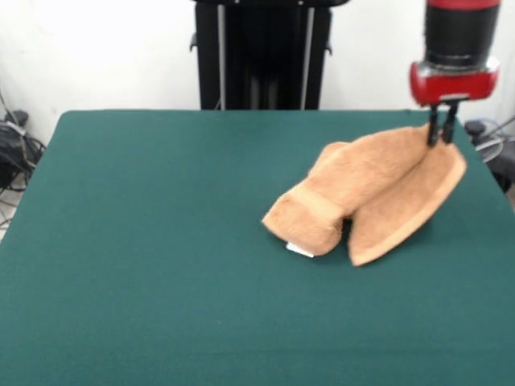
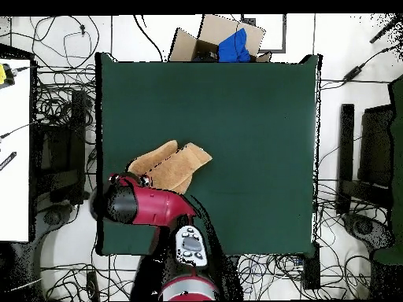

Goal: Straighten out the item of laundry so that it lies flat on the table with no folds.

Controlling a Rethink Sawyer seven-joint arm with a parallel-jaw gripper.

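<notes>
Scanning front view, left edge to right:
Table (image 1: 145, 241): dark green cloth top, bare across left half and along near edge.
Tag (image 1: 299, 250): small, white, at lower left end of towel, lying against cloth top.
Towel (image 1: 354, 189): light orange terry, right of centre; folded into two overlapping lobes, not flat. Left lobe thick and rolled, hemmed band showing across its end. Right lobe flatter, rising toward upper right corner.
Gripper (image 1: 442, 129): dark fingers drawn close together, pinching raised far-right corner of towel; that corner lifted off table, rest of cloth resting on it.
Arm (image 1: 457, 48): red and black, coming straight down over right side of table.

Scanning overhead view, left to right:
Arm (image 2: 146, 203): red housing over table edge, covering gripper.
Towel (image 2: 175, 163): two tan lobes fanning out from under housing, close to one side of table, well apart from opposite edge.
Cardboard box (image 2: 212, 35): beyond table, blue item inside.
</notes>
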